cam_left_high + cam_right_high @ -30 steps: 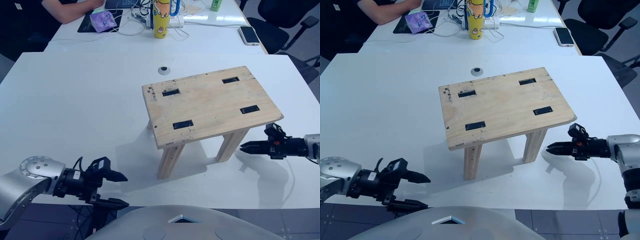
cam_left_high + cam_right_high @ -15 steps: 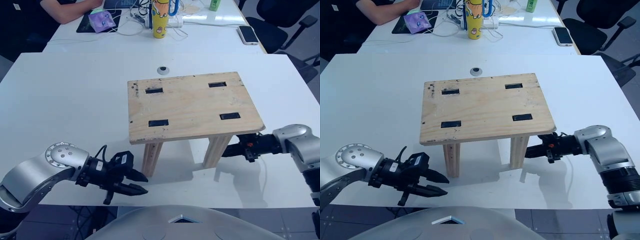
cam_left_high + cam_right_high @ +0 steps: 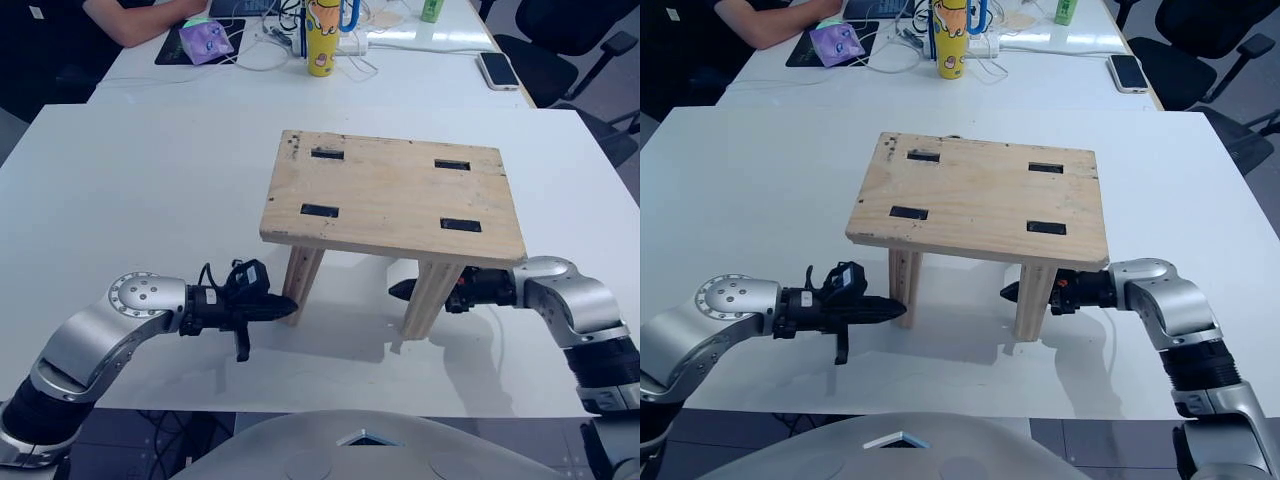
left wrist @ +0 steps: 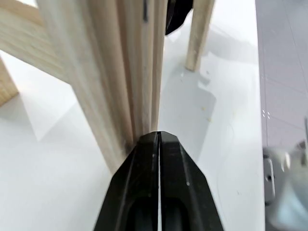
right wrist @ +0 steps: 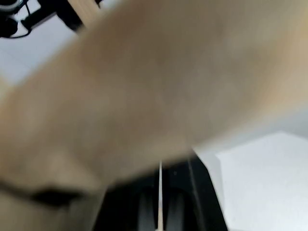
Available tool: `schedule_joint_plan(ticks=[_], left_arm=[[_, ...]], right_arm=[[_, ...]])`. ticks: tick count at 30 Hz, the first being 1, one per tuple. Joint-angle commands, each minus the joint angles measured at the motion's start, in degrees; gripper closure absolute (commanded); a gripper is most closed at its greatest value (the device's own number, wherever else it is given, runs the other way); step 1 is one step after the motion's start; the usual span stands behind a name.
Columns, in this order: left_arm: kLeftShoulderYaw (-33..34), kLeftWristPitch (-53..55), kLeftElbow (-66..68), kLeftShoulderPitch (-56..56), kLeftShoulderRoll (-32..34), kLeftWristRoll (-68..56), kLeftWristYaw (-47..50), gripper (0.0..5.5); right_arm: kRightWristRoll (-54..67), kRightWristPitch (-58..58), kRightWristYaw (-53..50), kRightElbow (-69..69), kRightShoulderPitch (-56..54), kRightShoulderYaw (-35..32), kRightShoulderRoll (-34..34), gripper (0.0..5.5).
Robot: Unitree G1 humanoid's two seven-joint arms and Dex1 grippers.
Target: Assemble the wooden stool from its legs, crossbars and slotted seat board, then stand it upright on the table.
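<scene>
The assembled wooden stool (image 3: pixel 390 195) stands upright on the white table (image 3: pixel 150 200), its slotted seat on top. My left gripper (image 3: pixel 288 307) is shut, and its tips press against the foot of the front-left leg (image 3: pixel 303 283). The left wrist view shows those shut fingertips (image 4: pixel 159 137) against that leg (image 4: pixel 120 82). My right gripper (image 3: pixel 400 290) is shut and reaches under the seat, its tip poking out from behind the front-right leg (image 3: pixel 428 298). That leg (image 5: pixel 144 86) sits blurred right in front of the right wrist camera.
A second table behind carries a yellow cup (image 3: pixel 321 40), a phone (image 3: pixel 497 70), a purple pouch (image 3: pixel 205 42) and cables. A person's arm rests at its far left. Office chairs stand at the back right. The table's front edge lies well nearer to me than both grippers.
The stool has turned and shifted away from me. My left gripper closed and moved in against the front-left leg. The right gripper slid farther under the seat, behind the front-right leg.
</scene>
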Motion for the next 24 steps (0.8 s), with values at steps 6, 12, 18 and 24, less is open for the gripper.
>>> schedule_joint_plan(ticks=[6, 12, 18, 24], left_arm=[[-3.9, 1.6, 0.1, -1.9, -0.7, 1.3, 0.2, 5.49], [-5.8, -0.5, 3.1, -4.4, -0.9, 4.2, -0.9, 5.49], [-3.3, -2.3, 2.5, -2.4, -2.9, 2.1, -0.7, 5.49], [1.2, -4.5, 2.0, 2.4, -0.1, 1.7, -2.1, 5.49]], right_arm=[[-7.9, -8.2, -1.2, 12.6, -15.0, 7.8, 9.2, 5.5], [-12.6, -15.1, -2.5, 23.2, -19.9, 8.1, 12.1, 5.5], [-5.8, -15.3, -6.6, 19.8, -14.8, -5.9, 9.0, 5.5], [-2.4, -3.7, 1.9, 4.4, -0.8, -5.8, -5.1, 5.5]])
